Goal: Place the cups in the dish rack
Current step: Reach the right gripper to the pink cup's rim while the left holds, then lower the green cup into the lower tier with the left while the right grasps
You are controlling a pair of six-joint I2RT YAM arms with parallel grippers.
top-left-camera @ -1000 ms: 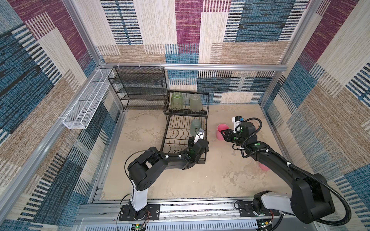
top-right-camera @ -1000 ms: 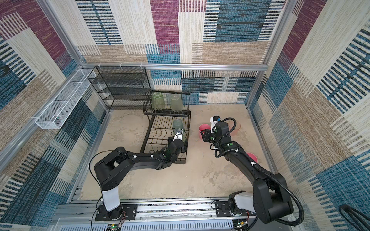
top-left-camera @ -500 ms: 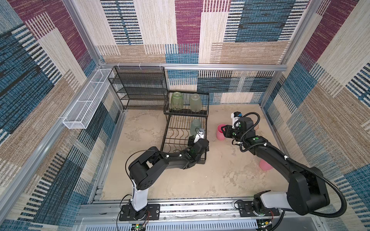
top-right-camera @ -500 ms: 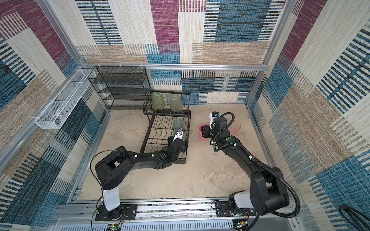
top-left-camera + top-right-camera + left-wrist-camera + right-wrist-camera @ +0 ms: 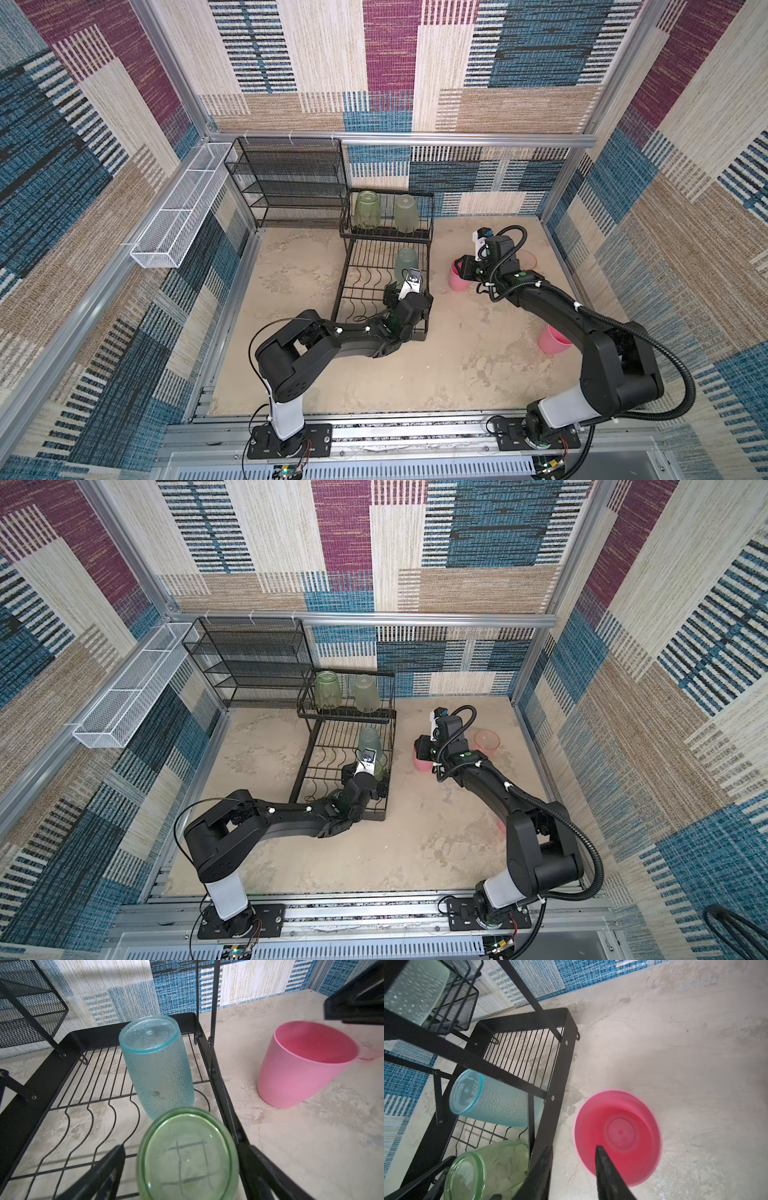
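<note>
Left hand (image 5: 182, 1147) gapes around an upturned green cup (image 5: 187, 1169) at the dish rack (image 5: 216, 1076) tray's near right corner; right hand (image 5: 574, 1148), fingers apart, straddles the pink cup (image 5: 618, 1132) rim on the table (image 5: 675, 1043).

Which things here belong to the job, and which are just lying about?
Job: dish rack, upper green cup, frosted cup, teal cup, lower green cup, pink cup beside rack, front pink cup, clear pink cup.
Idle: black mesh shelf, white basket.
</note>
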